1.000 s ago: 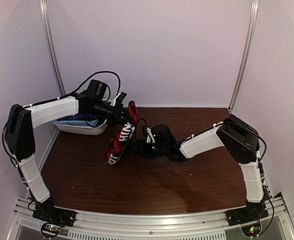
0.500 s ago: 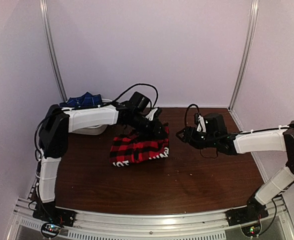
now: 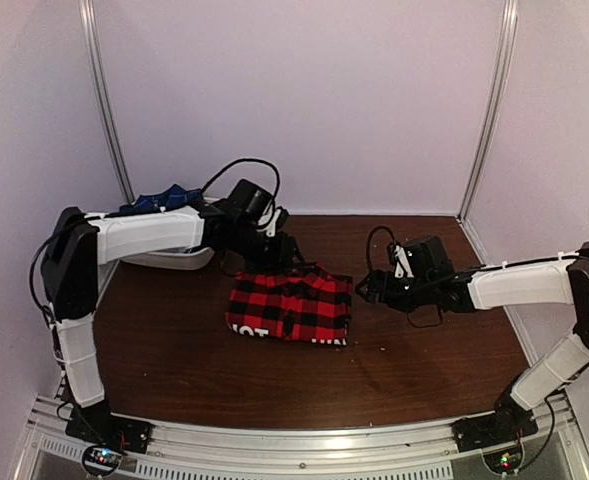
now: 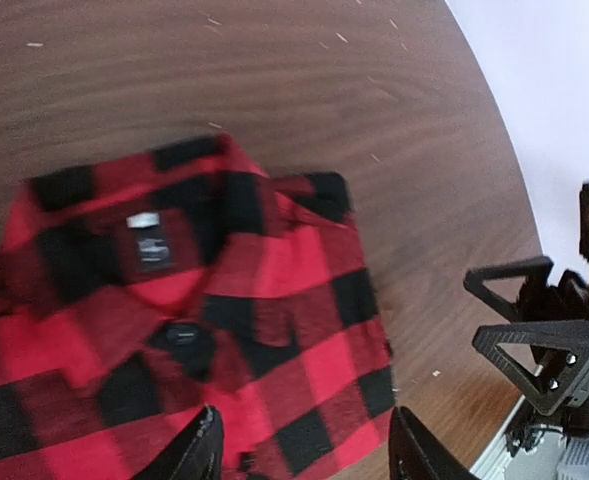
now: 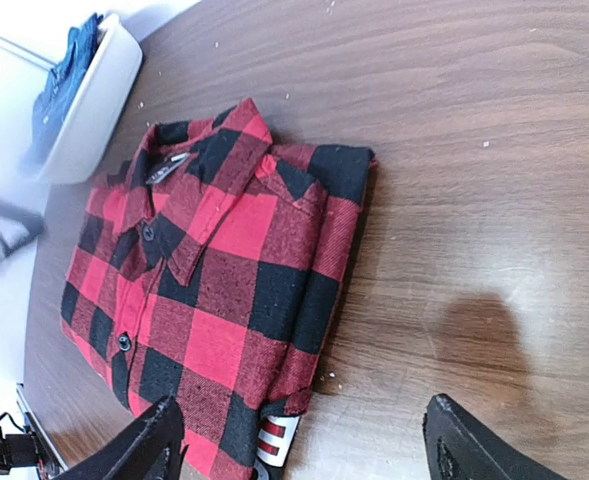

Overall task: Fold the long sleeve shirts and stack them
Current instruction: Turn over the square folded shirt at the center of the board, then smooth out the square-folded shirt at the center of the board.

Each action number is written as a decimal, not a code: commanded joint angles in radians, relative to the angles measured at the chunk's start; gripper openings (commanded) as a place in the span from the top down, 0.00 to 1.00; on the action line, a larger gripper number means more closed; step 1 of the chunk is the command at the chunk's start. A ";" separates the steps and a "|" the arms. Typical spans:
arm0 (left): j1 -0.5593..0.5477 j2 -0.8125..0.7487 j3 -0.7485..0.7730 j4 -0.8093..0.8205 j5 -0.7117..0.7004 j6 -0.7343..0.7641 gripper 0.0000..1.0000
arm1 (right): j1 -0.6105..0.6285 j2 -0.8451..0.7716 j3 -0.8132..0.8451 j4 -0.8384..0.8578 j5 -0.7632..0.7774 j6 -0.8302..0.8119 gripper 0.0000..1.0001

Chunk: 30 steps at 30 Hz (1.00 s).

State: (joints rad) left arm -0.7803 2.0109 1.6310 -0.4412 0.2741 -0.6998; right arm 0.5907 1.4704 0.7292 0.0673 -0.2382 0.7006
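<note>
Left end effector [image 4: 306, 410]: released, fingers spread with nothing between them, poised over the far, collar edge of the red-and-black shirt [image 3: 291, 308]. Right end effector [image 5: 304, 400]: likewise released, fingers wide and gripping nothing, low over the worktop [image 3: 424, 370] just beside the shirt's right edge.

Location of task items: the red-and-black shirt lies flat at mid-worktop as a folded rectangle, collar toward the far side and white lettering along the near edge. Its longer side runs left to right across the worktop, between the two end effectors. The navy shirt [image 3: 164, 200] sits bunched in the white bin [image 3: 179, 260] at the far left corner, well apart from the red one.

Governing relation: the navy shirt lies left of the left end effector and farther back. The left arm is clearly the nearer; the right arm would have to reach across the folded shirt. In my judgement the next pick falls to both arms, at the red shirt's two sides.

Count: two shirts, one folded and one unfolded; one bin; two end effectors, neither loaded.
</note>
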 commanded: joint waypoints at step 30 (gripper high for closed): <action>0.272 -0.030 -0.370 0.083 0.045 0.218 0.51 | 0.034 0.445 0.301 0.019 -0.049 -0.063 0.30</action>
State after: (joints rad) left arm -0.5102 1.9511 1.2316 -0.3809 0.2905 -0.5091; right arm 0.6178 1.8782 0.9985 0.0818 -0.2802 0.6495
